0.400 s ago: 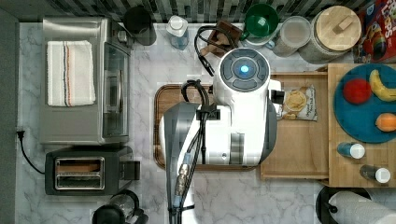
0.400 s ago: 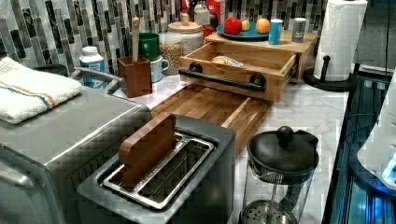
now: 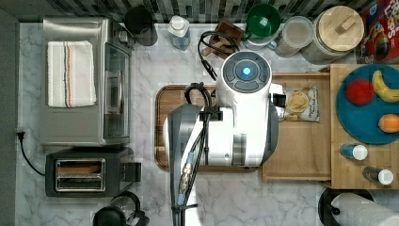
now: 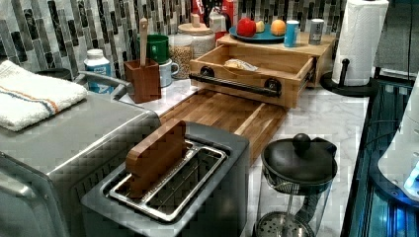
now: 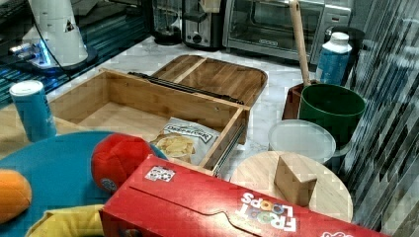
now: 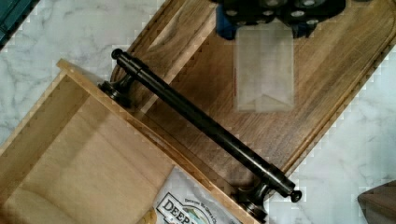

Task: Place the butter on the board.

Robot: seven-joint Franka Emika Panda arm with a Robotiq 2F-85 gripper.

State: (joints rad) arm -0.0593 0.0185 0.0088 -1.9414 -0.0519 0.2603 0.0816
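Overhead, in the top view, the white arm (image 3: 244, 117) is hanging above the middle of the marble surface (image 3: 146, 70), covering most of the dark wooden board (image 3: 174, 96) that is lying flat beneath it. From the wrist view, the tool (image 6: 264, 21) is hovering over the board (image 6: 322, 79), and a pale rectangular block, which I am taking for the butter (image 6: 265, 70), is showing directly under it against the wood grain. I cannot tell how wide the tool is standing, whether it is gripping the block, or whether the block is touching the board. At 3 o'clock of the board in the top view, an open light-wood drawer (image 3: 301, 150) is sitting just beside it, its black bar handle (image 6: 201, 123) reaching over the board's edge in the wrist view. A bag of chips (image 3: 301, 103) is lying inside the drawer toward its 12 o'clock end. At 8 o'clock of the board in the top view a black toaster (image 3: 84, 172) is standing, and at 10 o'clock a steel toaster oven (image 3: 80, 122) is carrying a folded towel (image 3: 70, 73). In the left view the board (image 4: 222, 111) is lying bare, as is the board (image 5: 217, 76) in the right view
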